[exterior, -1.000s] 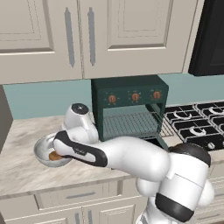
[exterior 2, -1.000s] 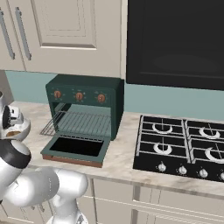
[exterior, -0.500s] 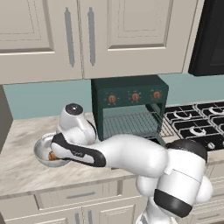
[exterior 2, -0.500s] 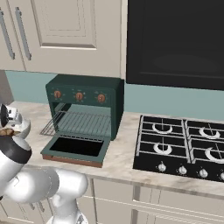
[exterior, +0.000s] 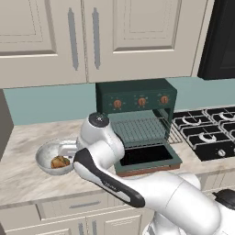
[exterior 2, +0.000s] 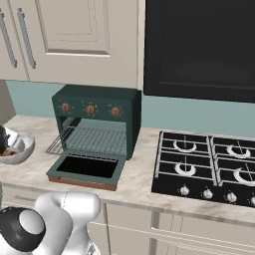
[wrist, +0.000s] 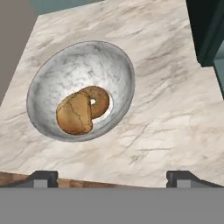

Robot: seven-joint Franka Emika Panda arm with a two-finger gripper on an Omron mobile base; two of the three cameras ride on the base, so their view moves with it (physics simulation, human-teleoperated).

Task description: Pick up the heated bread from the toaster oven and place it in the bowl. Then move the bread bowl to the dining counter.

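Note:
The white-grey marbled bowl (wrist: 52, 83) sits on the marbled counter left of the toaster oven (exterior: 137, 98). Inside it lies the heated bread (wrist: 75, 114), a golden-brown roll, leaning on a round brown ring-shaped piece (wrist: 99, 99). My gripper (wrist: 113, 178) hangs above the bowl's near side, open wide, with nothing between its fingertips (wrist: 41, 177). From the base cameras the bowl (exterior: 45, 155) (exterior 2: 22, 148) holds the bread (exterior: 59, 161), and my arm hides its right side. The dark green oven (exterior 2: 94, 107) has its door (exterior: 147, 158) dropped open, and its wire rack is bare. The dining counter is out of view.
A black gas hob (exterior: 206, 133) (exterior 2: 204, 159) lies right of the oven. Cream wall cabinets (exterior: 82, 36) hang above the counter. A dark panel (exterior: 4, 119) closes off the counter's left end. The counter's front edge (exterior: 46, 195) runs just in front of the bowl.
The jaws have spread wide, leaving the bread in the bowl. The hand has drawn back up from the bowl and the arm's elbow has swung right.

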